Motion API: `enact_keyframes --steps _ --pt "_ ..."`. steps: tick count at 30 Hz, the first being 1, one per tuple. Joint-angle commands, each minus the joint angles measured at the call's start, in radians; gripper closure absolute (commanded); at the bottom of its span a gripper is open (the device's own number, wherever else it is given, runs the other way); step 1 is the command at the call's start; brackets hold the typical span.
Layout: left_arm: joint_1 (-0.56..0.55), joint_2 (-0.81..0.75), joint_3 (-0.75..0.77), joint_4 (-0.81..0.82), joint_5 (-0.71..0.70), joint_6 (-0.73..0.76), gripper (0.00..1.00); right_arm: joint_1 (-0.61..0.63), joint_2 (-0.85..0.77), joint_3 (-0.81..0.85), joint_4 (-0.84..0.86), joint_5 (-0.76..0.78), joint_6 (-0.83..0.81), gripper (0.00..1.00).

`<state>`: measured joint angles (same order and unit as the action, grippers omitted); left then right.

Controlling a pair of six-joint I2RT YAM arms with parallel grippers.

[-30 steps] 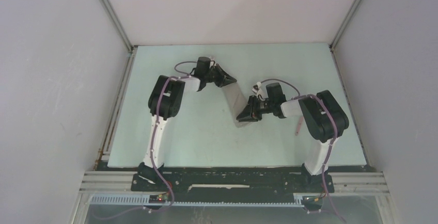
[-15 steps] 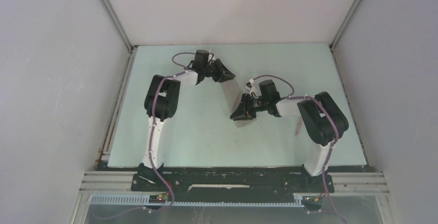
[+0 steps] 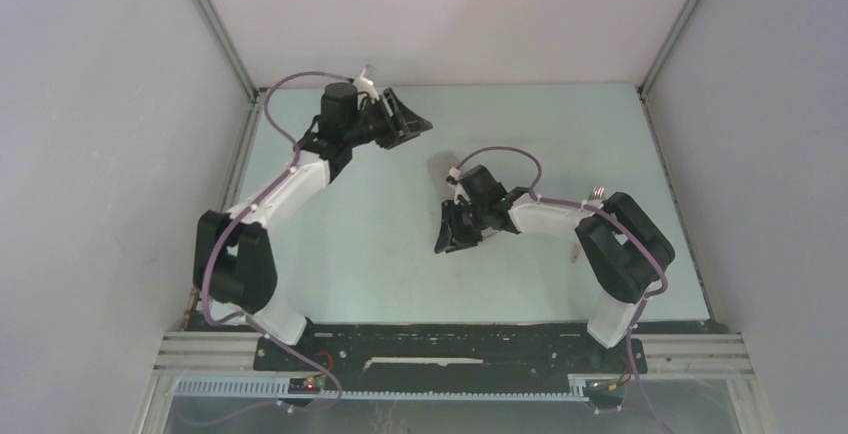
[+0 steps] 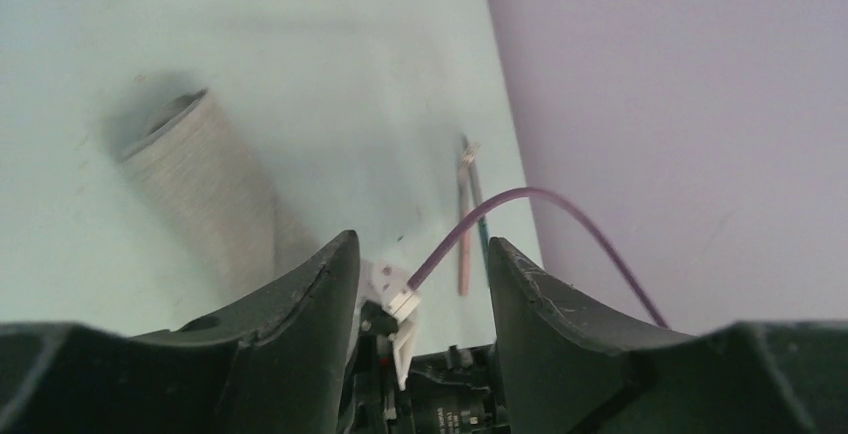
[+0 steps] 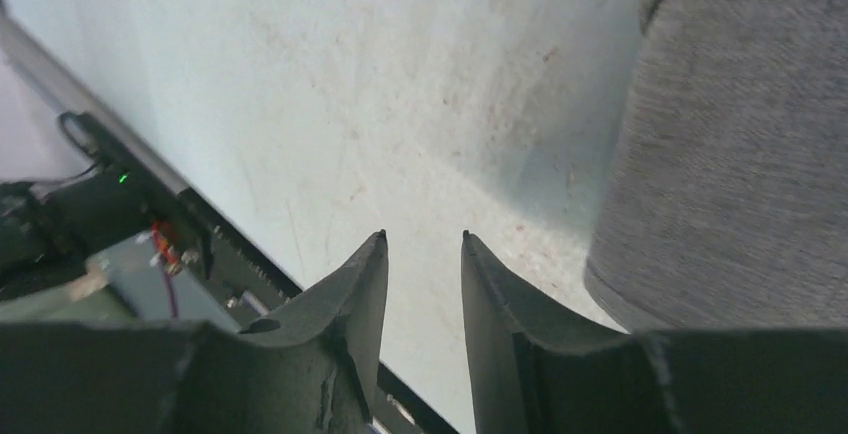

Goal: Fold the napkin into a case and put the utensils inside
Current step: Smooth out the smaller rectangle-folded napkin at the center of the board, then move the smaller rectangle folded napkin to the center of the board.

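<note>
The napkin (image 4: 212, 199) lies flat on the table, folded into a narrow taupe-grey case with one end gaping open (image 4: 165, 126). My left gripper (image 4: 420, 249) stands open and empty, raised near the middle of the table (image 3: 412, 122), well clear of the cloth. My right gripper (image 5: 424, 239) is open too, with bare table between its fingers and the napkin (image 5: 740, 154) just to its right. From above, that gripper (image 3: 447, 237) and its arm cover part of the cloth. The utensils (image 4: 467, 224), one pink-handled and one teal-handled, lie near the right wall. From above, the pink handle (image 3: 577, 251) shows beside the right arm's elbow.
The pale green table (image 3: 350, 254) is boxed in by white walls on three sides (image 3: 450, 14). A black rail (image 3: 450, 339) with the arm bases runs along the near edge. The right arm's purple cable (image 3: 500, 154) loops above the middle.
My left gripper opened, let go of the napkin's far end and rose well above the table. My right gripper slid off the cloth toward the left and opened a little wider.
</note>
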<state>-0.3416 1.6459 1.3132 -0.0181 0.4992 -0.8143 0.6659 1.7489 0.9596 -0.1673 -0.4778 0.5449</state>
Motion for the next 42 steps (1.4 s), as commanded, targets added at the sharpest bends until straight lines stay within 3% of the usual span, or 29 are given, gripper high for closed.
enact_keyframes --steps 1,3,5,12,19,23,28,39,42 --pt "0.036 -0.123 -0.146 -0.053 -0.067 0.055 0.43 0.081 0.032 0.099 -0.141 0.314 0.042 0.62" --pt "0.039 -0.19 -0.193 -0.054 -0.069 0.058 0.42 0.098 0.042 0.106 -0.156 0.399 0.077 0.72" --pt "0.038 -0.234 -0.228 -0.054 -0.07 0.058 0.41 0.095 0.048 0.107 -0.188 0.467 0.091 0.75" --pt "0.038 -0.259 -0.249 -0.06 -0.088 0.067 0.4 -0.063 -0.03 0.014 -0.264 0.605 0.053 0.74" --pt "0.035 -0.199 -0.25 0.014 -0.081 0.01 0.39 -0.346 -0.117 0.003 -0.231 0.505 -0.078 0.66" --pt "0.03 -0.219 -0.271 0.027 -0.08 0.001 0.39 -0.331 -0.163 0.128 -0.291 0.407 -0.177 0.5" --pt "0.019 -0.288 -0.327 0.046 -0.077 0.0 0.39 -0.266 -0.143 0.295 -0.292 0.362 -0.184 0.47" --pt "0.001 -0.49 -0.422 -0.059 -0.103 0.033 0.38 -0.208 0.404 1.009 -0.49 0.393 -0.143 0.46" --pt "0.001 -0.53 -0.437 -0.085 -0.117 0.047 0.37 -0.186 0.496 1.118 -0.522 0.387 -0.143 0.46"
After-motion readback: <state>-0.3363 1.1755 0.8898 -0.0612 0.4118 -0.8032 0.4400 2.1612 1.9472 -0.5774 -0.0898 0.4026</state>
